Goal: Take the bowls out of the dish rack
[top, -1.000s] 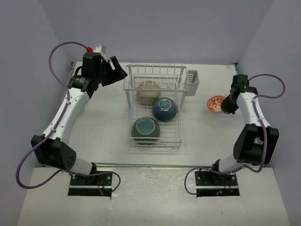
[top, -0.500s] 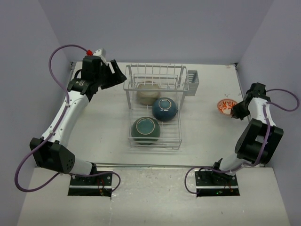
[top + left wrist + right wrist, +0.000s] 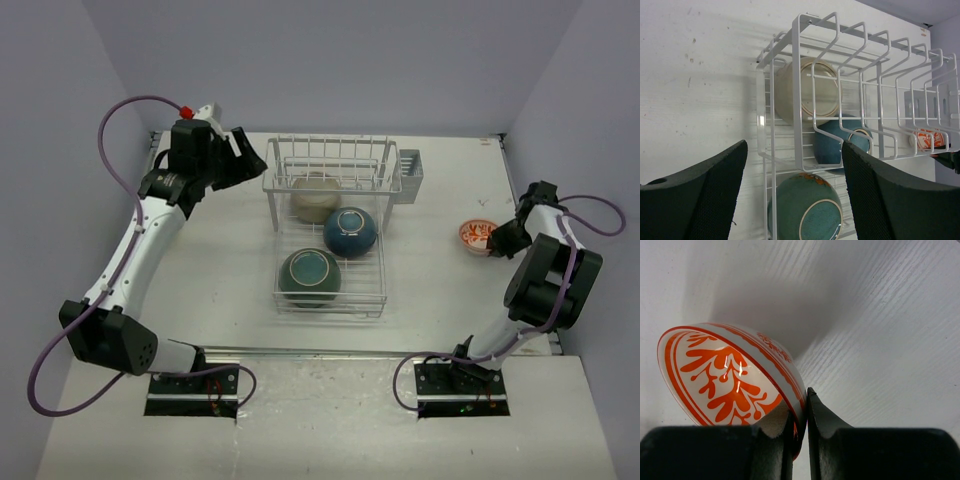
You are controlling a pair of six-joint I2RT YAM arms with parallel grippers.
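Observation:
The white wire dish rack [image 3: 326, 160] stands mid-table. On its grid base lie a beige-cream bowl [image 3: 313, 197], a dark blue bowl [image 3: 350, 231] and a dark teal-green bowl [image 3: 310, 276]. My left gripper [image 3: 245, 155] is open and empty, raised off the rack's back left corner. Its wrist view shows the rack [image 3: 800, 60] and the beige [image 3: 805, 92], blue [image 3: 832, 145] and teal [image 3: 805, 210] bowls. My right gripper [image 3: 499, 238] is shut on the rim of the white orange-patterned bowl [image 3: 476, 236], held tilted just over the table at the right [image 3: 725, 370]. The yellow-green bowl is out of view.
A small grey caddy [image 3: 411, 172] hangs on the rack's right side. The table's right edge [image 3: 520, 215] and the purple side wall are close beside my right arm. A purple wall runs along the back.
My right gripper has carried the orange-patterned bowl further right, then slightly nearer and lower. My left arm has shifted a little to the left, its gripper still open.

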